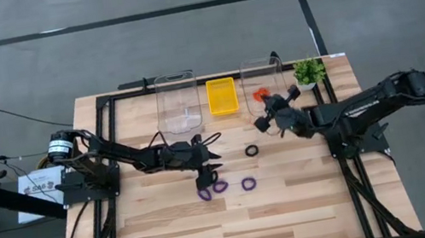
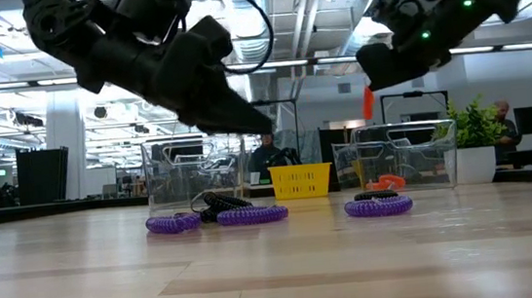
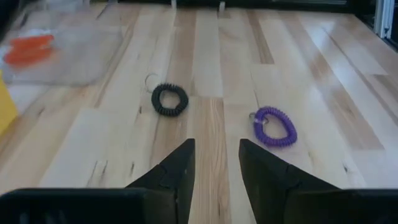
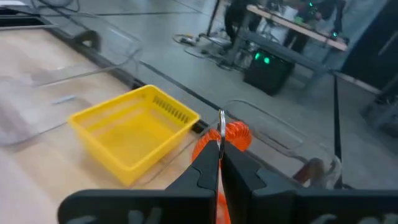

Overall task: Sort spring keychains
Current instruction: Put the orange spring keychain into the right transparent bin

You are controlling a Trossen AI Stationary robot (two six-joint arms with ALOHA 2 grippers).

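Looking down from the high view, I see the right end effector (image 1: 262,123) up near the 1 o'clock part of the counter (image 1: 297,209), fingers clamped on an orange-red spring keychain (image 4: 225,138); in the right wrist view its metal ring sticks up between the closed fingers and the coil hangs beyond them. It is over the right clear bin (image 1: 262,76), which already has another orange-red keychain (image 1: 259,94) inside. Yellow tray (image 1: 222,96) is at 12 o'clock between the two bins, left clear bin (image 1: 178,101) at 11 o'clock. Small potted plant (image 1: 307,72) stands just right of the right bin.

Left end effector (image 1: 208,165) is near counter centre, fingers apart and holding nothing that I can see, raised off the wood in the low view. Just below it, toward 6 o'clock, lie two purple keychains (image 1: 213,190) close together, a third purple keychain (image 1: 248,184) a bit to their right. Black keychain (image 1: 252,150) lies alone between the two arms, at about 3 o'clock from the left end effector. All four lie flat on the counter.
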